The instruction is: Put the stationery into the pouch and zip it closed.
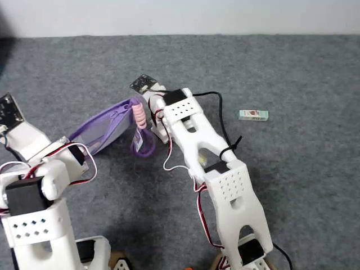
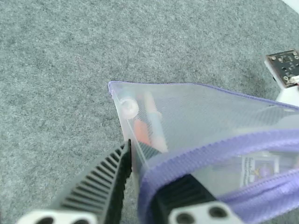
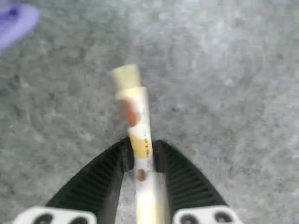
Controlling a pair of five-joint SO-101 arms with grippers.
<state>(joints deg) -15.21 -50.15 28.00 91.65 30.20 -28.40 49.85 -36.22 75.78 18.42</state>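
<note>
Grey carpeted table (image 1: 292,67) fills the high view, with a pale wall strip along the top edge. Two white arms rise from the bottom edge: the left arm (image 1: 34,185) at lower left and the right arm (image 1: 225,180) running from bottom centre up towards the middle. Translucent flat pouch with purple zip tape (image 1: 104,126) lies slanted left of centre, between the two arm ends. A purple cord loop (image 1: 143,143) lies on the table at the pouch's right end.

Left wrist view: the pouch (image 2: 201,112) spans the right half. The left gripper (image 2: 134,151) pinches its edge at lower centre, one black ribbed jaw on each side of the mesh. Inside the pouch, an orange-red pen (image 2: 149,126) and a small white round piece (image 2: 128,108) sit near the corner.

Right wrist view: the right gripper (image 3: 141,143), at bottom centre, is pressed onto a cream pen with brown patches (image 3: 133,112), which points to upper centre.

Small pale green and white box (image 1: 253,115) lies right of centre, well apart from the pouch
</note>
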